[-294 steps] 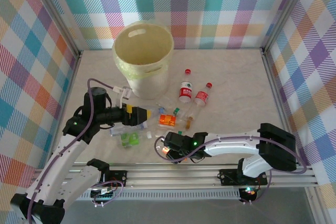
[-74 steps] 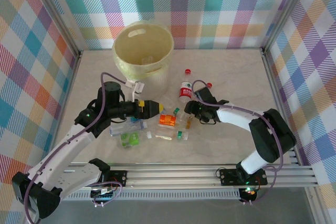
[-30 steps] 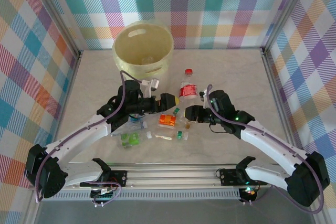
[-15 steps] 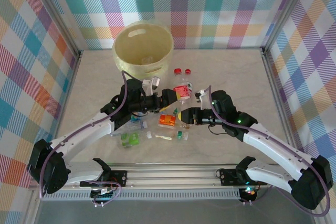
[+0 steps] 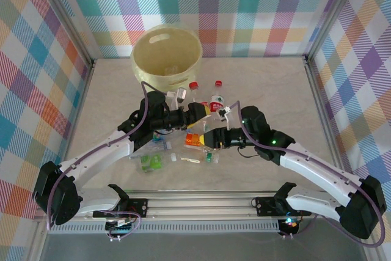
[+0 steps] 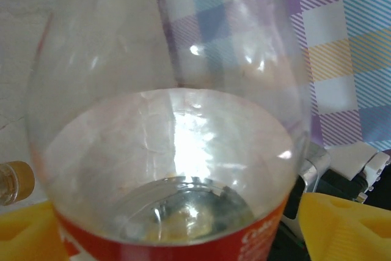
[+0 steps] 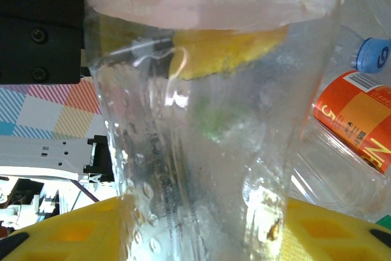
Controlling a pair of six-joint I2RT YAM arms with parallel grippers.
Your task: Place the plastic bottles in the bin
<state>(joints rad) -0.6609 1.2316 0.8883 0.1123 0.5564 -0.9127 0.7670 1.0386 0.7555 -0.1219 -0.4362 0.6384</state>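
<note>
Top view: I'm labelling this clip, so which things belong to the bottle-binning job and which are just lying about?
Part of the job:
- bin
- red-labelled bottle, gripped by the right gripper
- second red-labelled bottle
- orange-labelled bottle
- green-labelled bottle

Just there:
- checked backdrop
- front rail

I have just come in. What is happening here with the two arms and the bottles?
Both arms meet over the middle of the table. The right gripper is shut on a red-labelled bottle. The left gripper has its jaws on either side of the same bottle, but I cannot tell whether it grips yet. It looks like a handover. The bin stands behind them. An orange-labelled bottle and several others lie on the table near the grippers.
</note>
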